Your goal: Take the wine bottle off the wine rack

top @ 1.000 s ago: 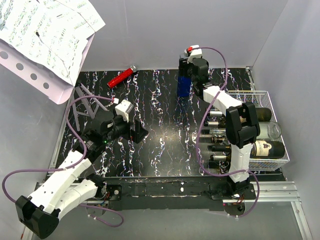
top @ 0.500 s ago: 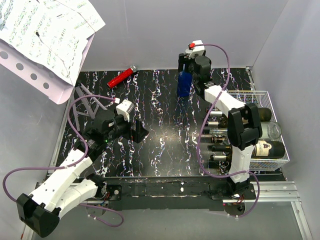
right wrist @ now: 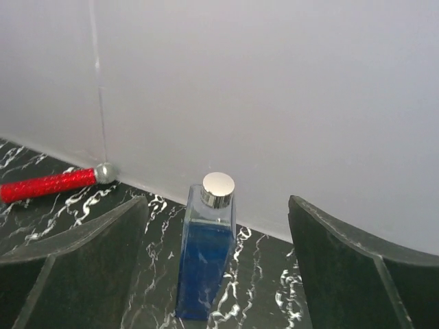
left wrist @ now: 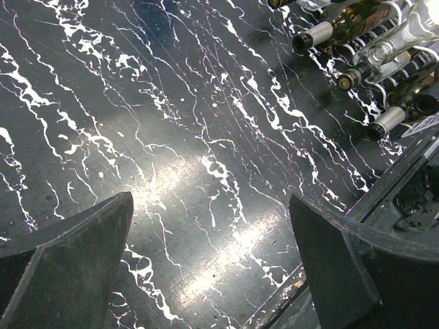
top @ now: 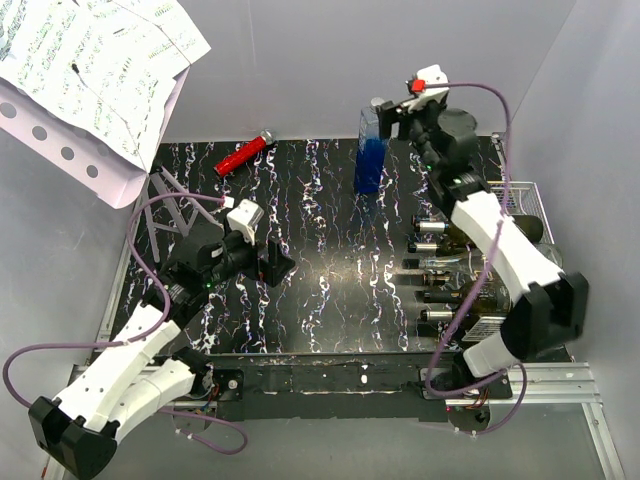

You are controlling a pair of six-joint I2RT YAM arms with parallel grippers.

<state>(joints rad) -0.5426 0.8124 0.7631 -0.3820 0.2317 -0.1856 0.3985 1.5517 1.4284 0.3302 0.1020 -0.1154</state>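
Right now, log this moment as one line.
left gripper: open, over black marbled tabletop | right gripper: open, empty | blue square glass bottle: upright, unheld | white wire-grid wine rack: wine bottles lying inside

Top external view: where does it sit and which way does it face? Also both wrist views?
Top external: above and behind the bases, looking down on the table; both arms show.
Left wrist: on the left arm, looks down at table and racked bottles; left claw open.
Right wrist: on the right arm, faces back wall and blue bottle; right claw open.
Shared: top and right wrist both show the blue bottle.
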